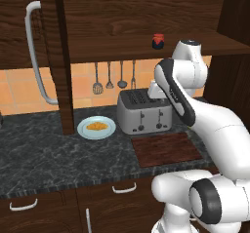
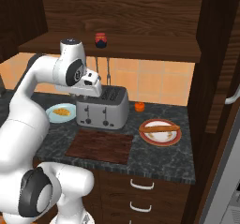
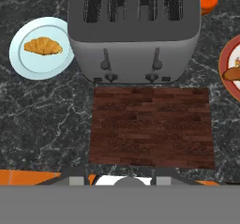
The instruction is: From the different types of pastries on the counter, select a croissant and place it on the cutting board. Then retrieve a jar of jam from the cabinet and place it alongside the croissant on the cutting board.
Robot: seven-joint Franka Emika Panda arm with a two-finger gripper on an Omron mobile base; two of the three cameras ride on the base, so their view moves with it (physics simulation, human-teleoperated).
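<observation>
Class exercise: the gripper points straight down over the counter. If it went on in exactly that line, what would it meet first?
Most likely the cutting board, which lies dead ahead in the hand view, bare, in front of the toaster. The gripper hangs high, near the toaster's top, so depth is uncertain; it might graze the toaster's front.

The surface (image 3: pixel 42 115) is dark grey-black stone with white marbling. The cutting board (image 3: pixel 152 127) is deep reddish-brown with visible grain. Golden-orange croissant (image 3: pixel 42 46) on a pale blue plate (image 3: pixel 21 61) — the toaster (image 3: pixel 133 35) is plain grey, and the jam jar (image 2: pixel 101 40) has a red lid.
</observation>
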